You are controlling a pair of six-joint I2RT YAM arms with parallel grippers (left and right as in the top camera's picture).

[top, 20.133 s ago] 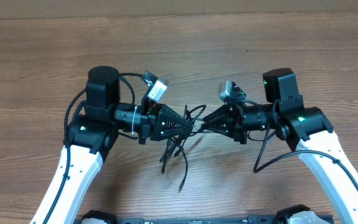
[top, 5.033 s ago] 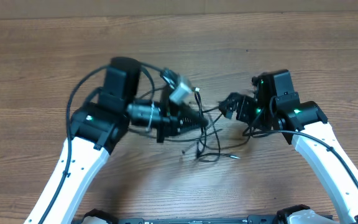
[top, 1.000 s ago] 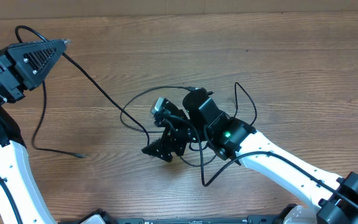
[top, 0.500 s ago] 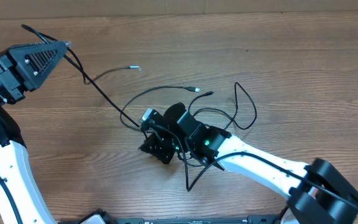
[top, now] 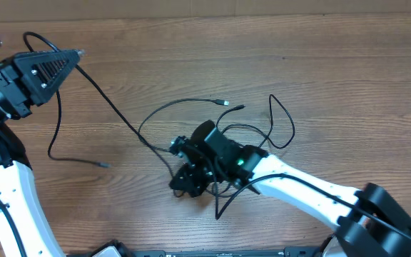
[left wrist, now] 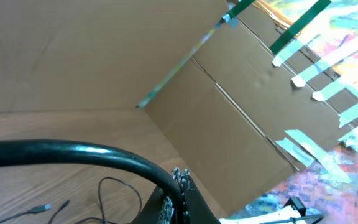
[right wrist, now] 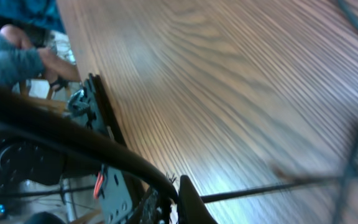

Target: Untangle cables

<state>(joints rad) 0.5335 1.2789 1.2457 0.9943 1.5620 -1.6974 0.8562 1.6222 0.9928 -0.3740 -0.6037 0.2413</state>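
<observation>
Worktop (top: pixel 334 57): bare wood, one of it.

Two arms. The left arm (top: pixel 6 193) is up at 10 o'clock in the overhead view. The right arm (top: pixel 305 189) reaches in from 4 o'clock to the centre.

Left claw (top: pixel 73 54): fingers together, clamped on the cables (top: pixel 109 107), lifted off the wood. Right claw (top: pixel 180 184): fingers together, nose down at the 7 o'clock edge of the knot (top: pixel 227 130). The right wrist view shows a thin strand leaving the tips toward 3 o'clock, so my read is it's pinched on a strand.

Progress, my judgement: roughly a third done. One long strand (top: pixel 120 120) is drawn out from the left claw toward 4 o'clock, nearly straight, but its far end runs into the knot, so it's not free yet. Its other leg hangs toward 6 o'clock from the left claw and trails out on the wood. Everything else sits bunched just right of centre, with one open loop (top: pixel 293 128) sticking out at 3 o'clock.

Left to do: pull that strand clear, then split the bunch.

Counts: strands in the knot can't be counted, too much overlap; at least two cables overall. Plug ends visible: three, one (top: pixel 104 165) at 8 o'clock and two (top: pixel 225 103) (top: pixel 242 108) just beside each other at 12 o'clock of the knot.
</observation>
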